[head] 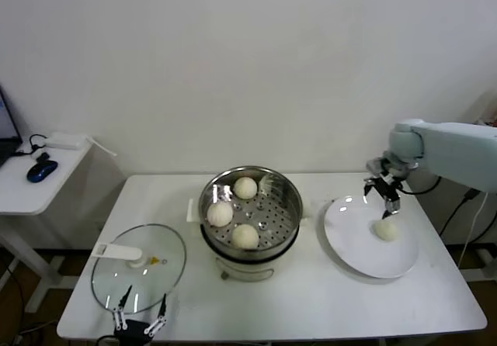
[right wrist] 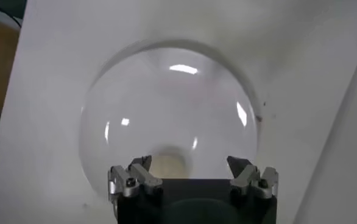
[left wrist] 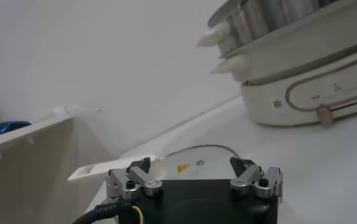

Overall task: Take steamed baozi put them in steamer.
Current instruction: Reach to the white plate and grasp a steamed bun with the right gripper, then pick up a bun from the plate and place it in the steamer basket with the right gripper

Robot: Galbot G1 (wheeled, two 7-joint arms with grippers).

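- A plain white painted wall (head: 248, 59) fills the background; it carries no markings.
- A white rectangular work table with rounded corners (head: 311, 299) stands against this wall.
- A smaller white side table (head: 31, 191) stands to the left of the work table, separated from it by a gap.
- A blue computer mouse (head: 41, 171) rests on the side table, with a black cable running from it.
- A white rectangular box-shaped device (head: 66, 140) lies near the back edge of the side table.
- The dark edge of a screen (head: 8, 133) shows at the far left.
- Black cables (head: 460, 216) hang beyond the right end of the work table.
- Lighting is even and diffuse.
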